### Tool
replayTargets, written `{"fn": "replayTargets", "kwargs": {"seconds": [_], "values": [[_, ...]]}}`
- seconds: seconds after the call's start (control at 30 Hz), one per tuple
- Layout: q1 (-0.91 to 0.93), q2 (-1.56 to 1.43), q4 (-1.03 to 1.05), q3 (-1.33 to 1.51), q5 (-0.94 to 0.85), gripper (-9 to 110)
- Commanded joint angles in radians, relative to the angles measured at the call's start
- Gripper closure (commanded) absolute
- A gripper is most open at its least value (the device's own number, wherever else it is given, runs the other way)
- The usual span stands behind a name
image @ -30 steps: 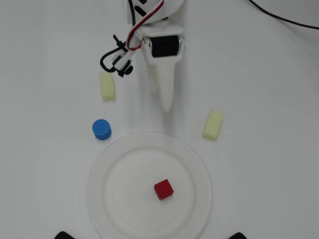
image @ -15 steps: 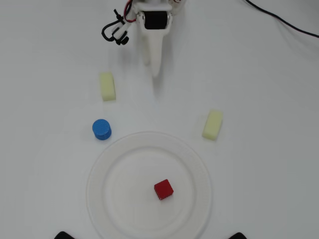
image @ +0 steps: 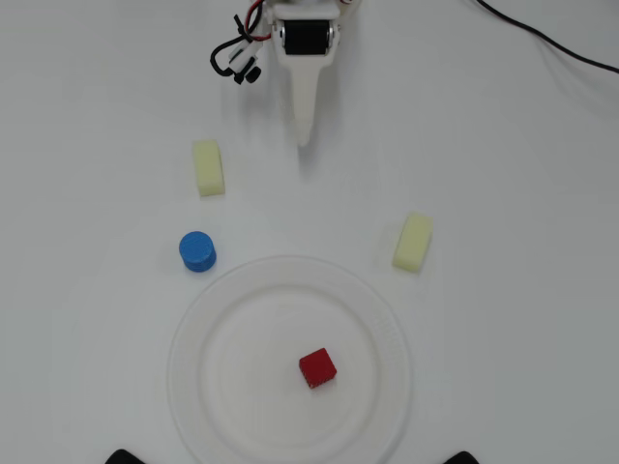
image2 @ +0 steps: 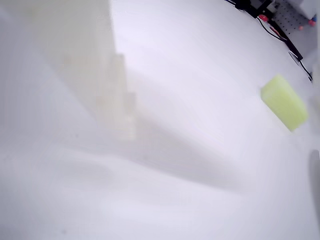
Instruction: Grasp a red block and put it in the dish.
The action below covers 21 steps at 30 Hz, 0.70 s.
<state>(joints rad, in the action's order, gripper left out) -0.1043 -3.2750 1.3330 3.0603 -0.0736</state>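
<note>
Gripper [image: 305, 135] nearest cam, jaws look closed, empty, well above dish [image: 232, 290] w/ red block [image: 317, 367] inside, right of centre.

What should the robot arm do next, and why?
Probably nothing more than stay back. The red block already lies inside the dish, and the gripper hangs far from it at the top, holding nothing, so the job looks done.

Overhead cam looks straight down on the table [image: 503, 145], arm base at top edge. Wrist cam sits low, v. close to pincer, blurry. Both share one yellow block [image: 413, 242] [image2: 284, 102].
</note>
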Motion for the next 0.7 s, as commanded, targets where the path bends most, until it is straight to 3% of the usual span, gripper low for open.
{"fn": "replayTargets", "kwargs": {"seconds": [0.0, 0.07, 0.23, 0.67], "values": [[-0.009, -0.176, 0.069, 0.092, -0.014, 81], [-0.008, -0.176, 0.071, 0.094, -0.017, 91], [-0.015, -0.176, 0.074, 0.100, -0.046, 101], [-0.012, -0.176, 0.081, 0.100, -0.026, 101]]}}
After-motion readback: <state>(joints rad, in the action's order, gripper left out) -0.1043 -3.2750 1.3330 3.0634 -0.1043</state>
